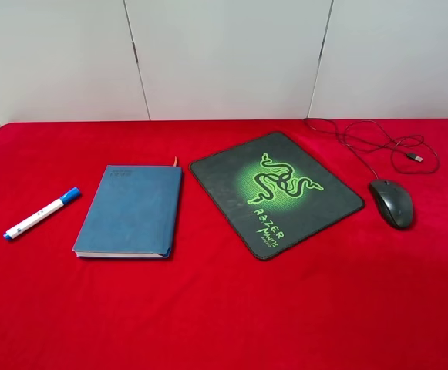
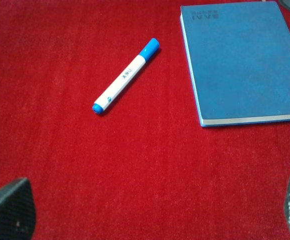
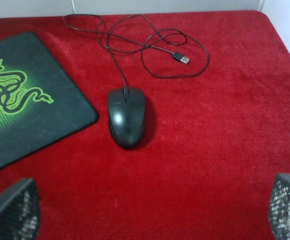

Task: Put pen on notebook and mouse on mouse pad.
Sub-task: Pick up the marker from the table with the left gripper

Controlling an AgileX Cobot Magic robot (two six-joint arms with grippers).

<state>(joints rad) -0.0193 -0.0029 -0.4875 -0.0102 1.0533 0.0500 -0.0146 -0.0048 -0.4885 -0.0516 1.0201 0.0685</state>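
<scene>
The white pen [image 1: 42,213] with its blue cap lies on the red cloth at the far left, apart from the blue notebook [image 1: 131,210] to its right. The black mouse pad [image 1: 276,190] with the green logo sits in the middle. The black mouse [image 1: 392,203] rests on the cloth right of the pad, its cable [image 1: 370,139] looping behind. My left gripper [image 2: 149,215] hangs open, back from the pen [image 2: 126,76] and notebook [image 2: 239,60]. My right gripper [image 3: 149,210] hangs open, back from the mouse [image 3: 126,116]. Neither arm shows in the high view.
A red cloth [image 1: 224,308] covers the whole table. White wall panels [image 1: 224,54] stand behind its back edge. The cable's USB plug [image 3: 181,58] lies at the back right, near the table's right edge.
</scene>
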